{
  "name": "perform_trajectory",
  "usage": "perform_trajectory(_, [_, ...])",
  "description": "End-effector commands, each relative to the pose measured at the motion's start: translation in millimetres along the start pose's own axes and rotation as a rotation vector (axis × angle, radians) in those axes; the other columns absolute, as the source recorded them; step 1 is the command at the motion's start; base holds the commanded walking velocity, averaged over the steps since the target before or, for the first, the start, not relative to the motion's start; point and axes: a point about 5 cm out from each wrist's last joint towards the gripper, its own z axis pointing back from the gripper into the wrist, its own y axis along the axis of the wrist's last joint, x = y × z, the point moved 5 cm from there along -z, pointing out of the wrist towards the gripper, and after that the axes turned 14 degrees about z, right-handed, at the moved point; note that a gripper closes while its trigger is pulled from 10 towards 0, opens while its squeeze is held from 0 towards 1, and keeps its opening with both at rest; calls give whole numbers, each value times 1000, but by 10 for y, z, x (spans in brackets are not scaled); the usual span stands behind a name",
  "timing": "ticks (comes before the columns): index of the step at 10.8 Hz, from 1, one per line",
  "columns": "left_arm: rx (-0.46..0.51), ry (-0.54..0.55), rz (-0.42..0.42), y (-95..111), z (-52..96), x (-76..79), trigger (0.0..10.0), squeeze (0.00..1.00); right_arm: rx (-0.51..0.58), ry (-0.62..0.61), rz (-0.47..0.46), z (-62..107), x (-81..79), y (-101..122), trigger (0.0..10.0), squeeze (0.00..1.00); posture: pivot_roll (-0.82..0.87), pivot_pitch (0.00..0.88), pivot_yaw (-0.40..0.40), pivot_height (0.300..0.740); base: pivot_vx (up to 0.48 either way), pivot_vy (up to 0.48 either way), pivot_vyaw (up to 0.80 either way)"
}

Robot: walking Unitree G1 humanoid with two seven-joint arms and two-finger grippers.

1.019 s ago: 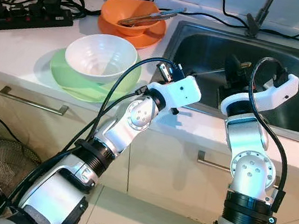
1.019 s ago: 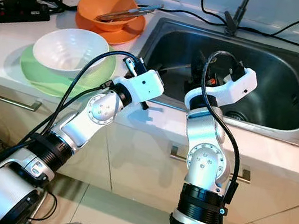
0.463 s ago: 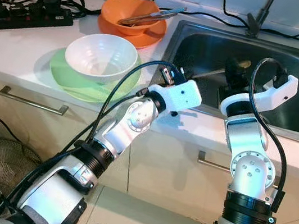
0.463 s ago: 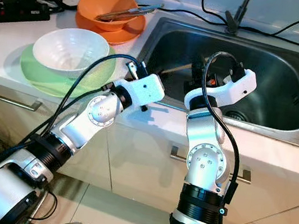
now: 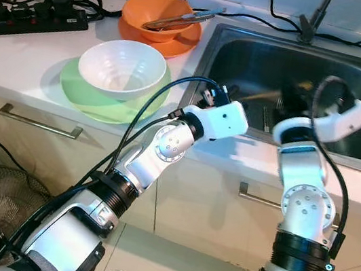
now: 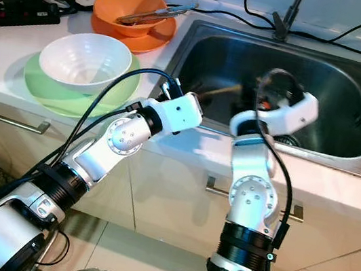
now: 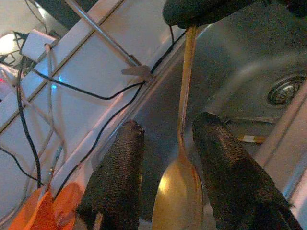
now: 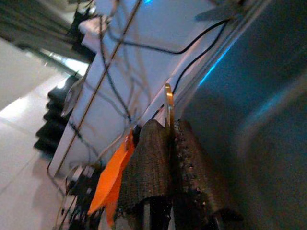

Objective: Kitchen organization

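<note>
Though clamped rightward, spoon (image 7: pixel 178 182) between left fingers (image 7: pixel 117 182).

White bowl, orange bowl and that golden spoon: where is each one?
White bowl (image 5: pixel 121 68), left eye view, inner wall.
Orange bowl (image 5: pixel 140 11), left eye view, inside.
Golden spoon (image 7: pixel 176 199), left wrist view, its bowl.

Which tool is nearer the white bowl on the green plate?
Left. The left tool is at the sink's near-left rim, closer to the white bowl; the right tool is farther off over the steel sink, holding a golden spoon.
</note>
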Motion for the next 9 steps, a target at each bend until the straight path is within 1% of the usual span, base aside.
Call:
perform_trajectory(1, [16, -25, 1, 39, 4, 41, 10000, 1000, 27, -11, -43, -36, -35, 57, 0, 0, 67, 67, 18, 740, 0, 0, 0])
perform_trajectory(2, [18, -26, 3, 40, 5, 44, 10000, 1000, 39, -25, -44, -49, -5, 86, 0, 0, 67, 67, 18, 740, 0, 0, 0])
perform_trajectory(3, [24, -35, 27, 48, 7, 63, 10000, 1000, 78, -77, -58, -84, 91, 175, 0, 0, 67, 64, 19, 740, 0, 0, 0])
perform_trajectory(4, [22, -43, 27, 44, 9, 81, 10000, 1000, 97, -102, -58, -99, 136, 216, 0, 0, 68, 62, 19, 740, 0, 0, 0])
perform_trajectory(5, [14, -76, 31, 15, 23, 153, 10000, 0, 171, -168, -69, -147, 241, 385, 0, 0, 67, 59, 18, 740, 0, 0, 0])
perform_trajectory(6, [5, -80, 92, -9, 34, 174, 10000, 0, 228, -196, -61, -199, 291, 548, 0, 0, 68, 57, 18, 740, 0, 0, 0])
perform_trajectory(7, [-8, -91, 136, -32, 39, 192, 10000, 0, 255, -208, -45, -233, 318, 625, 0, 0, 71, 55, 16, 740, 0, 0, 0])
perform_trajectory(8, [-19, -104, 151, -52, 48, 208, 10000, 0, 274, -204, -41, -268, 315, 677, 0, 0, 73, 55, 15, 740, 0, 0, 0])
perform_trajectory(9, [-25, -98, 213, -61, 56, 201, 10000, 0, 279, -204, 13, -325, 295, 713, 10000, 0, 74, 53, 13, 740, 0, 0, 0])
